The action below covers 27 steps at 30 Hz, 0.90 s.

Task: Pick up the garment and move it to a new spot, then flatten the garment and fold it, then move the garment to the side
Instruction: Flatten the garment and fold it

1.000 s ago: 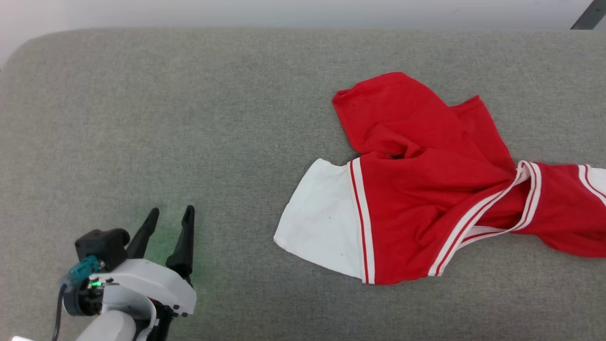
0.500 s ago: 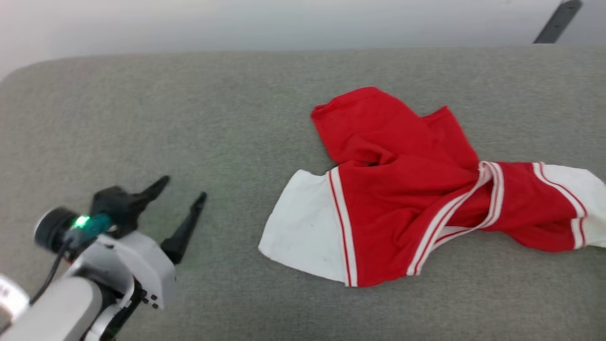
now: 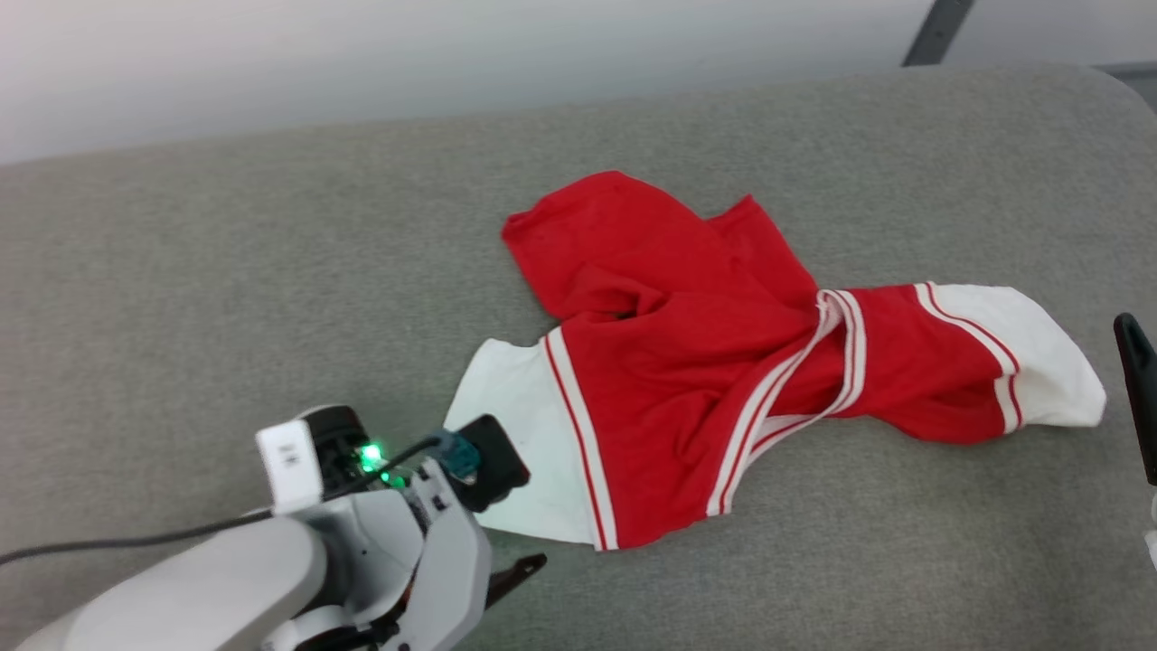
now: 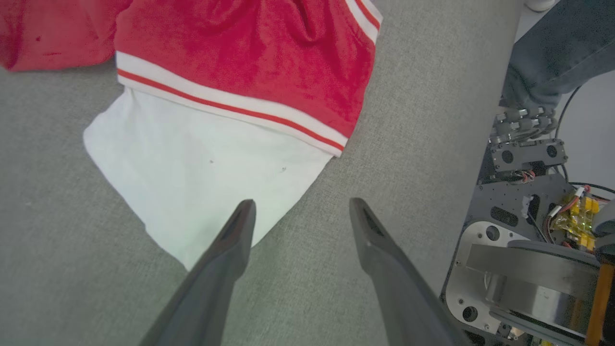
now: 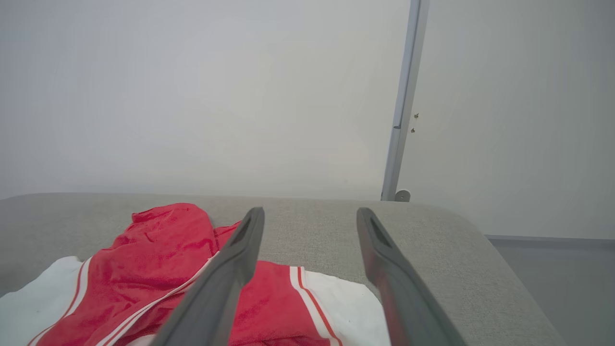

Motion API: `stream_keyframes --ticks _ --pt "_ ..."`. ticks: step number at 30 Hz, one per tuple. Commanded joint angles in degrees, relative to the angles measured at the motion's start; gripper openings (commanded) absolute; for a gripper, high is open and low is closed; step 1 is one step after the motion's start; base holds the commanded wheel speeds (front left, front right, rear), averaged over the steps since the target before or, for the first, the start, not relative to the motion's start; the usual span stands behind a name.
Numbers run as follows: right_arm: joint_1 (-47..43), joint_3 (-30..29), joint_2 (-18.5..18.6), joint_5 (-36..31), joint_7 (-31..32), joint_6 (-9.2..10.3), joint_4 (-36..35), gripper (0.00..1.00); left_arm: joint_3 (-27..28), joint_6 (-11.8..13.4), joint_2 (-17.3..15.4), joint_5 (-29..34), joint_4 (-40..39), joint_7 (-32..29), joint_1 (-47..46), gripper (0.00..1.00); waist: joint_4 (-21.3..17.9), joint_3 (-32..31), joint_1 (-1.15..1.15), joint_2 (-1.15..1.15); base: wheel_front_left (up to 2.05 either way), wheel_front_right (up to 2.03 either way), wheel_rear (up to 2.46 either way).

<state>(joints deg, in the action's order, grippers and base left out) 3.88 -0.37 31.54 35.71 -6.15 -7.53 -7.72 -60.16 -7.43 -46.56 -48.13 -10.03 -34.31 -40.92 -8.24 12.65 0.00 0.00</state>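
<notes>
Cushion: grey woven surface (image 3: 226,298), under both grippers and running on ahead of them.
Garment: red jersey (image 3: 687,362), crumpled and twisted at the middle. It lies flat on the cushion, between the two grippers and just ahead of each.
White panel: near end of the jersey (image 4: 202,178). Its corner sits under the left gripper's one fingertip, while the other fingertip is over bare cushion.
Left gripper: (image 4: 301,204) fingers spread wide, holding nothing, poised above that corner.
Right gripper: (image 5: 311,211) also spread wide and empty, raised over the jersey's far white end (image 3: 1039,362), fingers pointing across it.
Step in hand: the pick-up, not yet begun, by my reading.
How to do it well: lower the left gripper so the fingers straddle the panel's edge, then close on cloth, not on cushion. Take the white ends rather than the twisted middle, so the jersey hangs open when lifted.
Risk: a thin corner may slip out.
Writing: small white tag on the left wrist (image 3: 289,457), marks too small to read. No brand or number visible on the jersey.
</notes>
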Motion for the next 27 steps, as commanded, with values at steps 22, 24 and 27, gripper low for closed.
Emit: stream_keyframes --ticks 22,24,27 --pt "4.2 4.4 1.5 1.5 -1.5 0.08 3.0 1.00 -14.0 0.0 5.7 -0.2 20.9 8.7 -3.6 0.00 -5.8 4.1 0.00 0.00 0.00 0.00 0.00" --pt "5.0 5.0 2.1 1.7 -1.2 0.08 3.2 1.00 -14.1 0.0 6.0 0.2 20.8 8.5 -3.2 0.00 -5.7 4.3 0.00 0.00 0.00 0.00 0.00" --pt "6.5 6.8 3.8 2.3 0.2 0.08 3.5 1.00 -14.3 0.0 6.4 0.5 20.6 8.9 -3.1 0.00 -5.4 4.8 0.00 0.00 0.00 0.00 0.00"
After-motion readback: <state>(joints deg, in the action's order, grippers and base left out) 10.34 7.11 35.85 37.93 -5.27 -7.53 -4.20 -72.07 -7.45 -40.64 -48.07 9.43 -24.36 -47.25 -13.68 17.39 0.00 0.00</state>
